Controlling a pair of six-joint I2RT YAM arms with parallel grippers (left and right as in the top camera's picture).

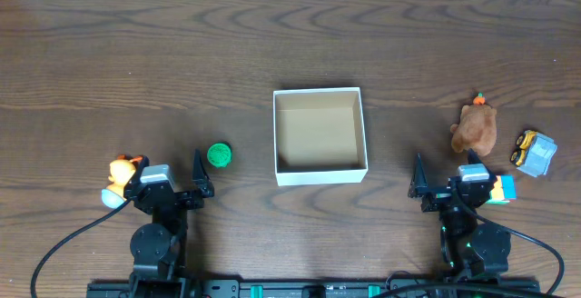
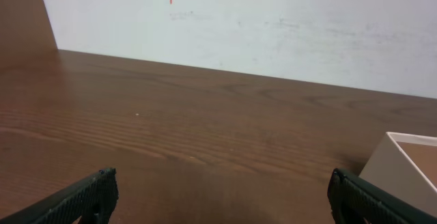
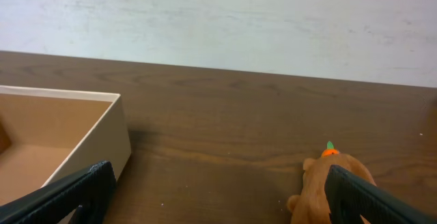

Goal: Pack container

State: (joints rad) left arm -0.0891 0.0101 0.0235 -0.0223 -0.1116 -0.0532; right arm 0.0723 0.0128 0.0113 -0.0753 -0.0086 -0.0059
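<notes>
Sitting empty at the middle of the bench (image 1: 136,62), the container (image 1: 318,133) has no toy packed yet, while the left pincer (image 2: 222,186) and right pincer (image 3: 220,179) hang spread wide, so the next move likely calls for reaching the nearby brown plush toy (image 1: 475,127).

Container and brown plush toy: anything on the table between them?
Nothing lies between the container and the brown plush toy; the overhead view shows that stretch bare.

Overhead top-down, wrist views low, sharing container (image 1: 320,176)
</notes>
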